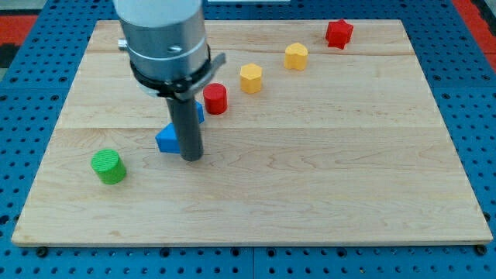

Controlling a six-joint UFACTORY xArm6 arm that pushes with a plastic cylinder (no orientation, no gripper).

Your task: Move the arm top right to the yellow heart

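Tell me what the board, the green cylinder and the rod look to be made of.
Board: pale wood, probably matte sealed; grain lines and plank seams show. Green cylinder: likely plastic or painted wood, with uniform saturated colour and no grain. Rod, ending at my tip beside the blue block: dark, smooth, dull sheen; metal or plastic, unclear.

My tip (pixel 191 157) sits on the wooden board (pixel 325 186), touching the blue block (pixel 166 140) on its left. A second blue block (pixel 198 113) is partly hidden behind the rod. Up-right, the red cylinder (pixel 215 98), yellow block (pixel 251 78), second yellow block (pixel 296 56) and red block (pixel 339 33) form a diagonal barrier. Right and bottom of board open. Green cylinder (pixel 108 167) stands apart at left.
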